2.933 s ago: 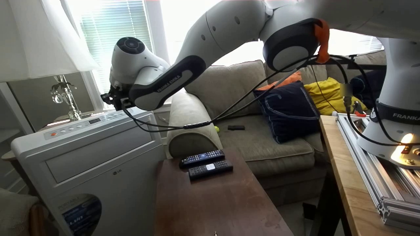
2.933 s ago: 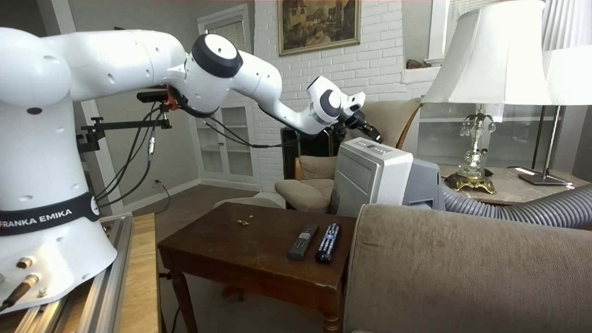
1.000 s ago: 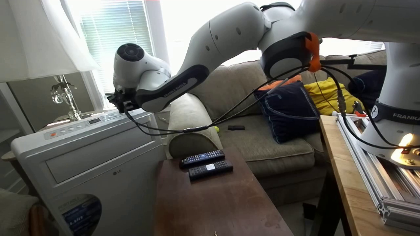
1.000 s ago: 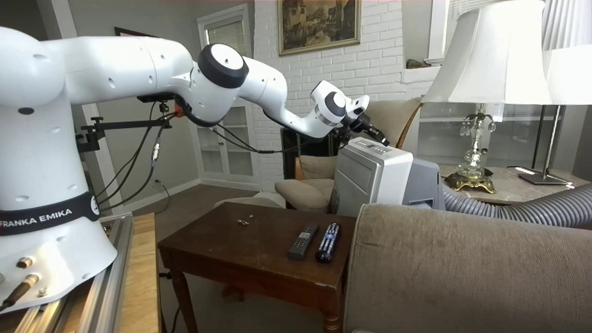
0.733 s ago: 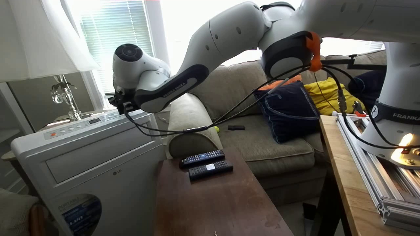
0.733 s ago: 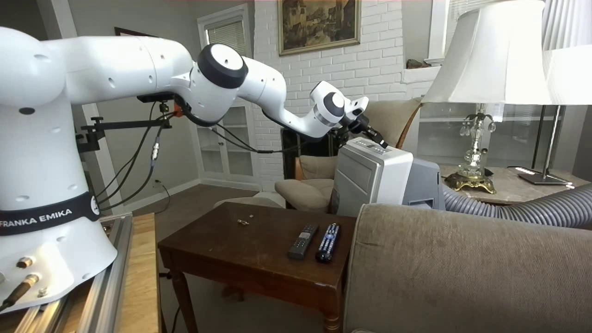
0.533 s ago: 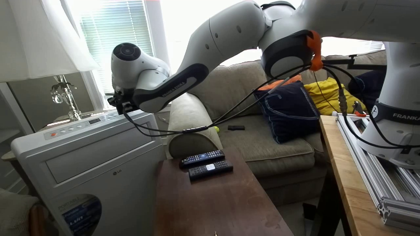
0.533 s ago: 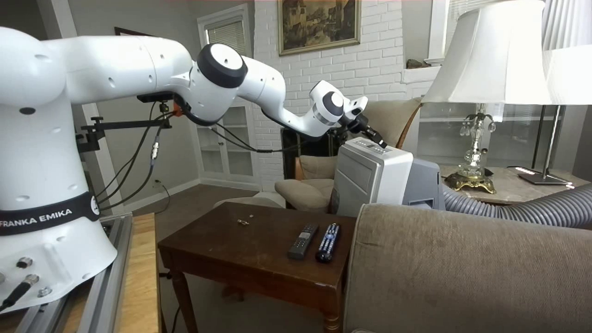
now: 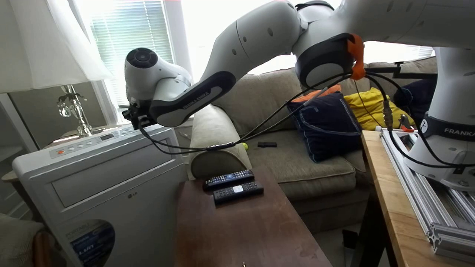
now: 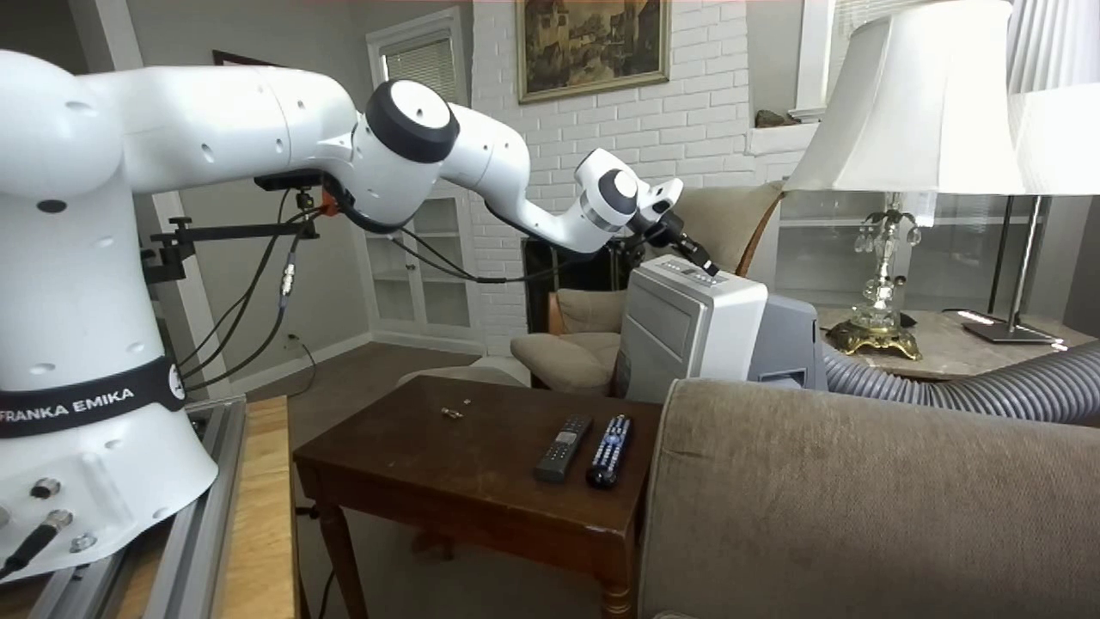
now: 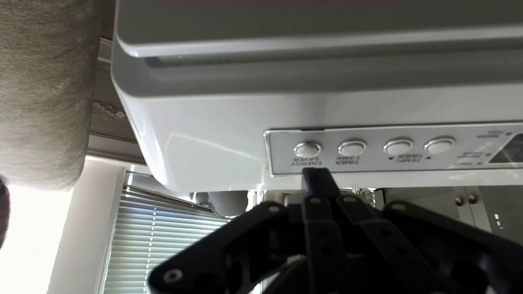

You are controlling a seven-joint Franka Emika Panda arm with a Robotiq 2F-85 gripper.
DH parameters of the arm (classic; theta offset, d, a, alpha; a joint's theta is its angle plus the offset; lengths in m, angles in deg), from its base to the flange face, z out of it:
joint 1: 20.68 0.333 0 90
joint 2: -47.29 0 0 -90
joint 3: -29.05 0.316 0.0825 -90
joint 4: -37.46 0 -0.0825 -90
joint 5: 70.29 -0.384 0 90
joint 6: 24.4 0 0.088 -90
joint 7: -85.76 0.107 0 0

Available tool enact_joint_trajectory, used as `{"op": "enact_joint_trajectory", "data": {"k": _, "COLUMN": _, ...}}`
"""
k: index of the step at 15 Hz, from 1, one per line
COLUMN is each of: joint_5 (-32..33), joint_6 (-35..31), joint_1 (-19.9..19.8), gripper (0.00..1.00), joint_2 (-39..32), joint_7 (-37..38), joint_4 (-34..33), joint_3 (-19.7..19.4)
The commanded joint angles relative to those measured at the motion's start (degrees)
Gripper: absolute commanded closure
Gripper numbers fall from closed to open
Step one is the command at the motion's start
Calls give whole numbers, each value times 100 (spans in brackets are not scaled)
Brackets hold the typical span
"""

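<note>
The rounded white arm [image 10: 219, 125] bears FRANKA EMIKA lettering [image 10: 67, 405], black cables [image 9: 219, 147] and a black pincer [image 11: 320, 181].

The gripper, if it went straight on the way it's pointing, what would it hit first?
Most likely the control panel of the air conditioner, near the Energy Saver button; depth is unclear, so the gripper may be touching it now.

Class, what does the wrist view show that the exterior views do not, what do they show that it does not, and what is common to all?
Only the wrist view: the ENERGY SAVER label and the TIMER 1-24Hr label, readable upside down.
Only the exterior views: the brown table, the gray remote, the blue-buttoned remote and the robot base.
Shared by all: the gripper, the white air conditioner and the tan sofa arm.
</note>
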Motion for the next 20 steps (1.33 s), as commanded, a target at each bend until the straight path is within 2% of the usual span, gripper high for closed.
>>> {"op": "enact_joint_trajectory", "data": {"k": 1, "joint_5": -12, "joint_6": 175, "joint_1": 83, "gripper": 100, "joint_2": 148, "joint_7": 185, "joint_4": 187, "joint_3": -78}}
{"op": "enact_joint_trajectory", "data": {"k": 20, "joint_5": -33, "joint_6": 212, "joint_1": 248, "gripper": 100, "joint_2": 328, "joint_7": 199, "joint_4": 431, "joint_3": -91}}
